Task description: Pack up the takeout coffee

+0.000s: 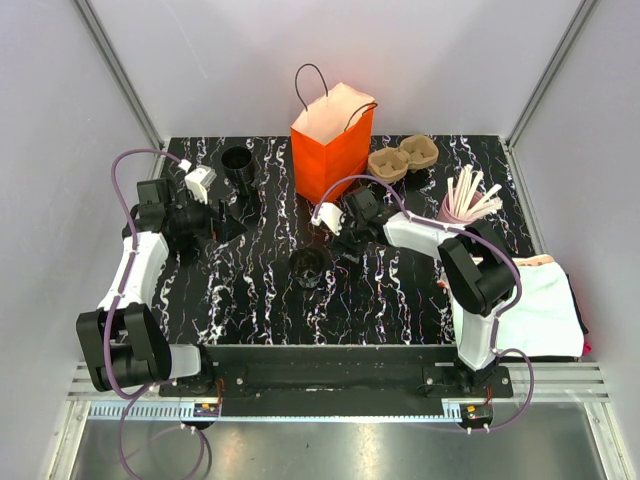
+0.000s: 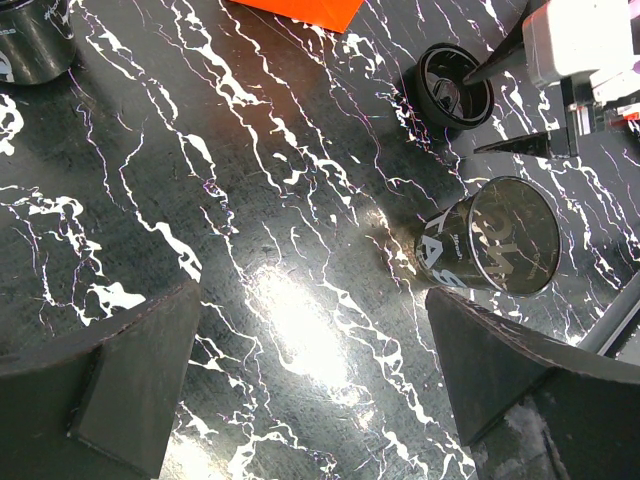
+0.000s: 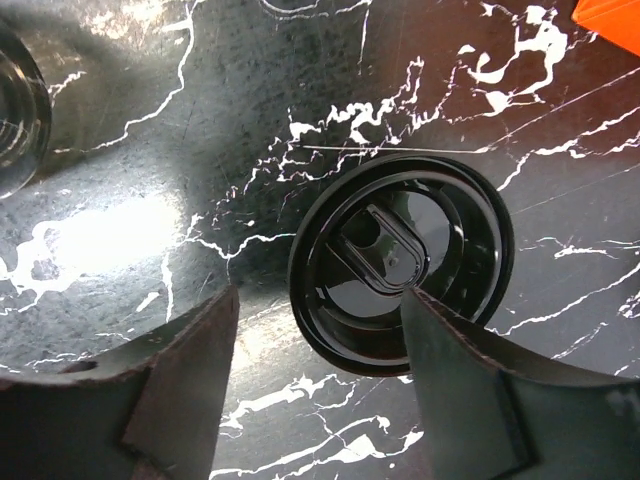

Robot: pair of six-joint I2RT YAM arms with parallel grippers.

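1. The black coffee cup [image 1: 306,267] stands without lid in the middle of the counter [image 1: 400,300], in front of the orange bag [image 1: 330,150].
2. The round lid [image 3: 400,262] lies flat on the counter, near the cup.
3. The right gripper [image 3: 320,300] is low over the lid, with its fingers apart and not closed on it.
4. The left gripper [image 2: 310,300] is wide open and holds nothing.

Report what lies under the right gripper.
A round black plastic lid lies flat on the black marbled table, beneath the right gripper's open fingers. One finger hides part of its rim.
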